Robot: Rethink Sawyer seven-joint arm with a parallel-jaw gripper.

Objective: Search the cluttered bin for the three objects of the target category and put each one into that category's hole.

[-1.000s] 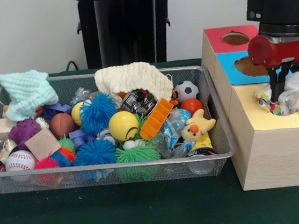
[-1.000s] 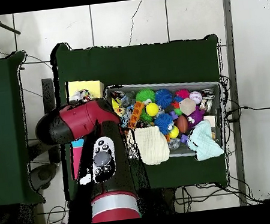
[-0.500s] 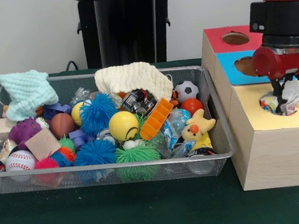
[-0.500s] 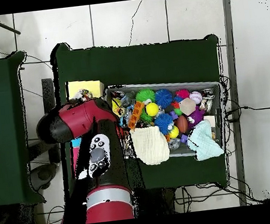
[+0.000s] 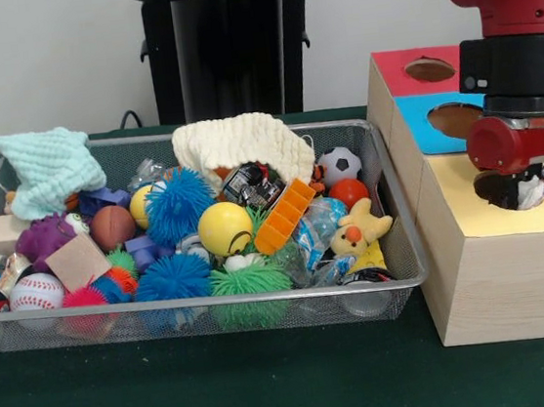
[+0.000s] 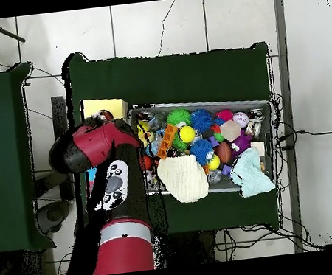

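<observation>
Looks like a robotics lab/test cell: red Sawyer arm (image 5: 516, 58) on black pedestal (image 5: 229, 41), table w/ green cloth (image 5: 224, 386), plain white wall (image 5: 40, 63). Overhead: tiled floor (image 6: 163, 25) w/ loose cables (image 6: 302, 135), staged wire bin (image 5: 391, 210) & colour-topped sorting boxes (image 5: 500, 266).
</observation>
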